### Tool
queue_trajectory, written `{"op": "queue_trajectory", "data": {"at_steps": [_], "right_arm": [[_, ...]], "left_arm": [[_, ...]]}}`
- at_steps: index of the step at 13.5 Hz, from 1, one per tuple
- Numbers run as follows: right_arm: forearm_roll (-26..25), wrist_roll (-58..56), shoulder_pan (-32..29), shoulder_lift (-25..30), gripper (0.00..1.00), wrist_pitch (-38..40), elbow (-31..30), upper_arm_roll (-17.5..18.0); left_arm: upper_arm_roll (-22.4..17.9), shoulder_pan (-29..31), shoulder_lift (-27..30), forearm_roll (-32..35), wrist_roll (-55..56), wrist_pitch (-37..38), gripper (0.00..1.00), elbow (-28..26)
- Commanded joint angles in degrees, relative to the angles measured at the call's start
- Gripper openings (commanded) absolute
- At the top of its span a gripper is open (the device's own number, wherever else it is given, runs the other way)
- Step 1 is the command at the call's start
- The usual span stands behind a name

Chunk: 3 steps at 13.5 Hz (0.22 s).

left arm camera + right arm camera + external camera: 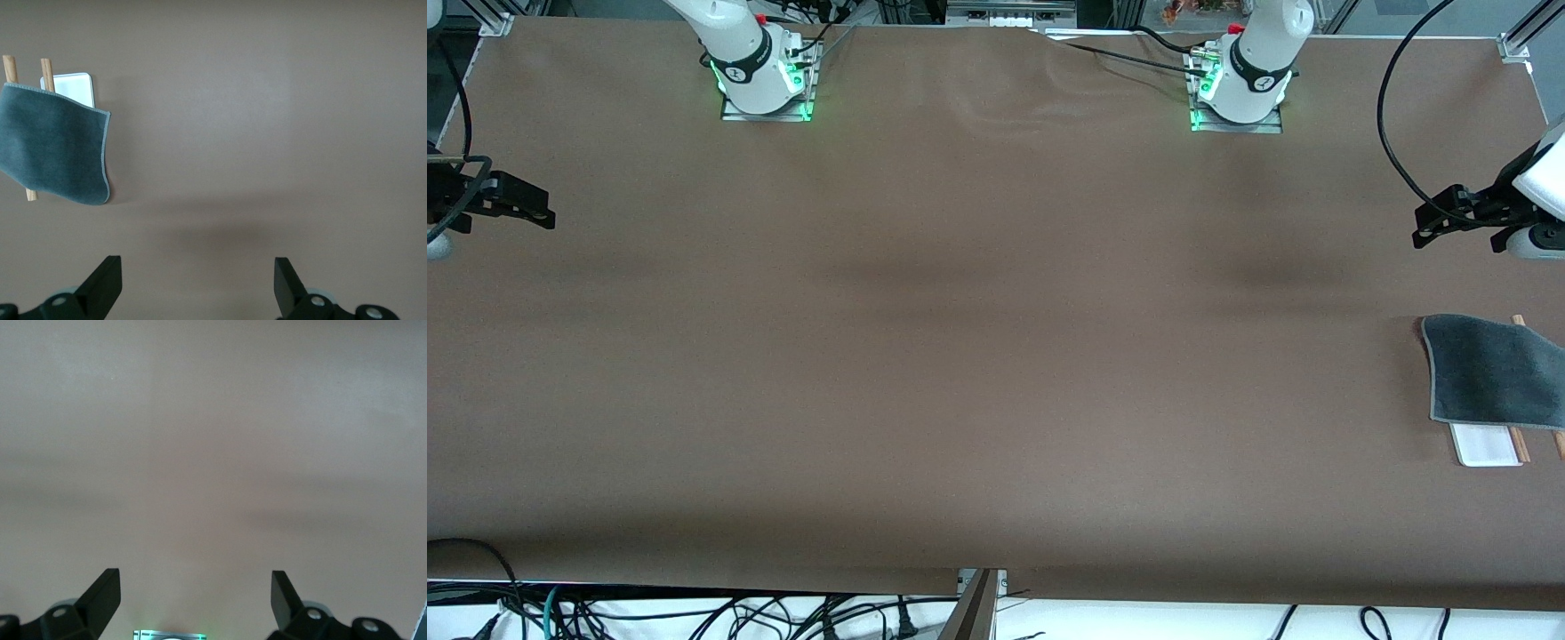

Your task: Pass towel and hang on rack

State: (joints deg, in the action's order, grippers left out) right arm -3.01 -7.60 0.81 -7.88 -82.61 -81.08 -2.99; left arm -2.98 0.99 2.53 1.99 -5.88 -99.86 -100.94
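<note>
A dark grey towel [1494, 369] with pale edging hangs draped over the rack [1485, 444] at the left arm's end of the table. The rack's white base and the ends of its wooden rods [1519, 443] stick out from under the cloth. The left wrist view shows the towel [57, 150], the rods [47, 67] and the rack [73, 88] too. My left gripper [1423, 227] [198, 280] hovers open and empty over bare tabletop, apart from the towel. My right gripper [543, 213] [195, 597] waits open and empty over the right arm's end.
The two arm bases [765, 80] [1240, 89] with green lights stand along the table edge farthest from the front camera. A black cable [1392, 133] loops near the left arm. Brown cloth covers the tabletop [996, 356]. More cables lie below its front edge.
</note>
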Motion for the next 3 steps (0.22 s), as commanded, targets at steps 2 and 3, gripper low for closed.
{"op": "queue_trajectory", "data": {"at_steps": [2, 3], "right_arm": [[-0.7, -0.7, -0.1, 0.0, 1.0, 0.1, 0.7, 0.2], [-0.7, -0.7, -0.1, 0.0, 1.0, 0.1, 0.7, 0.2]], "left_arm": [[-0.4, -0.9, 1.2, -0.8, 1.2, -0.9, 1.0, -0.7], [-0.4, -0.9, 1.2, -0.8, 1.2, -0.8, 1.0, -0.7]]}}
